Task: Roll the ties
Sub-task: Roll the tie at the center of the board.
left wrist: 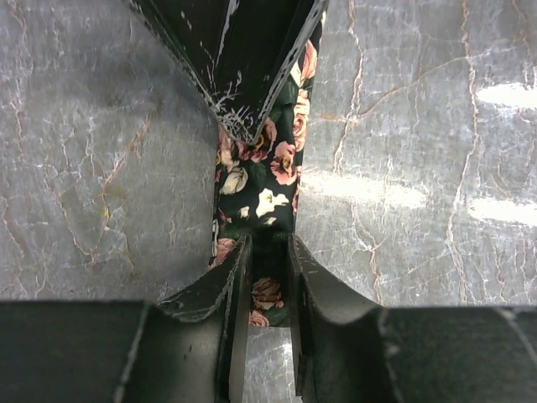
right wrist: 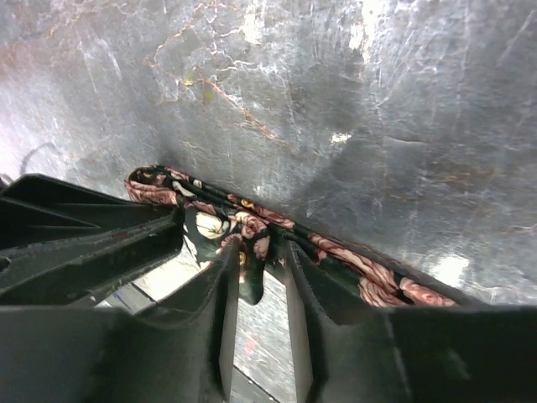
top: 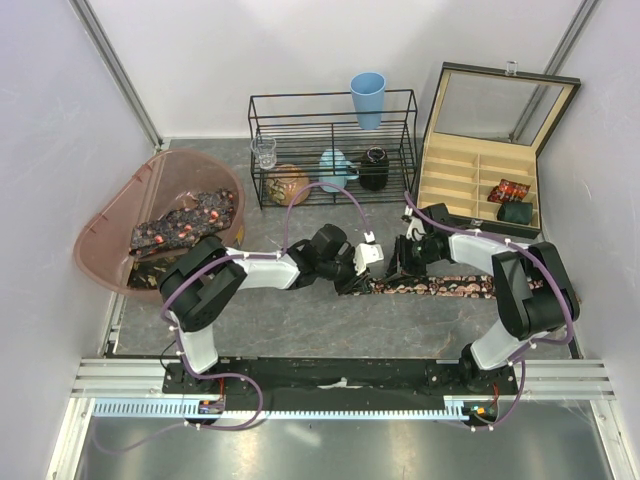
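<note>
One tie point(top: 440, 286), dark with pink and cream roses, lies flat across the table in front of the arms. My left gripper point(top: 350, 278) sits at its left end. In the left wrist view the narrow tie end point(left wrist: 260, 176) fills the gap of the left gripper point(left wrist: 268, 245), whose jaws are pressed on its edges. My right gripper point(top: 398, 268) hovers just right of it. In the right wrist view the right gripper point(right wrist: 256, 252) stands slightly apart, with a fold of the tie point(right wrist: 369, 273) hanging loose between its fingers. More ties point(top: 185, 222) lie in the tub.
A pink-brown plastic tub point(top: 110, 215) stands at the left. The open wooden box point(top: 470, 175) at the back right holds a rolled tie point(top: 512, 190) and a dark roll point(top: 517, 212). A wire rack point(top: 330, 150) with a blue cup point(top: 368, 98) stands behind.
</note>
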{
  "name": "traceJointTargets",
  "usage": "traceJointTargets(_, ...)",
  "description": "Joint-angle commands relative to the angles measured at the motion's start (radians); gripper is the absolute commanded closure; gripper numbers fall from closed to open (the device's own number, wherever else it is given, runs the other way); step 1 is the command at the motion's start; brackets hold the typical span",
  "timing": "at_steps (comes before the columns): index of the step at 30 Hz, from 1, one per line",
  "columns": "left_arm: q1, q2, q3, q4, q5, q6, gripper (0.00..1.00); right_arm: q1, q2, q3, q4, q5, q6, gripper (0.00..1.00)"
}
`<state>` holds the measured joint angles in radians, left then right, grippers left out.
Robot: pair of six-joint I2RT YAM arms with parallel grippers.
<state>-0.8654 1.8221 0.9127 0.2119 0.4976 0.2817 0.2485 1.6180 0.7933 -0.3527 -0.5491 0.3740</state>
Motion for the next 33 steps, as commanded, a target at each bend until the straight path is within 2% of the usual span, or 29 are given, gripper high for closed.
traceJointTargets(1, -0.003, 0.014, 0.031, -0.054, -0.022, 0.037, 0.71, -0.028, -0.02, 0.029, -0.031, -0.049, -0.062, 0.62)
traceJointTargets(7, -0.003, 0.029, 0.032, -0.071, -0.001, 0.065, 0.71, -0.038, 0.032, 0.07, -0.051, -0.121, -0.139, 0.61)
traceJointTargets(13, -0.003, 0.048, 0.054, -0.101, -0.016, 0.063, 0.71, -0.038, 0.072, 0.095, -0.065, -0.199, -0.171, 0.71)
traceJointTargets(19, -0.001, 0.055, 0.057, -0.108, -0.01, 0.051, 0.71, -0.04, 0.097, 0.126, -0.147, -0.216, -0.256, 0.64)
traceJointTargets(21, -0.001, 0.057, 0.061, -0.108, -0.01, 0.051, 0.71, -0.04, 0.1, 0.138, -0.172, -0.219, -0.283, 0.55)
traceJointTargets(23, -0.001, 0.057, 0.063, -0.109, -0.008, 0.051, 0.71, -0.043, 0.106, 0.142, -0.181, -0.222, -0.294, 0.54)
traceJointTargets(27, -0.001, 0.06, 0.068, -0.108, -0.005, 0.05, 0.71, -0.041, 0.134, 0.153, -0.196, -0.233, -0.308, 0.66)
traceJointTargets(33, -0.001, 0.065, 0.072, -0.111, -0.01, 0.043, 0.69, -0.045, 0.148, 0.153, -0.203, -0.192, -0.351, 0.94)
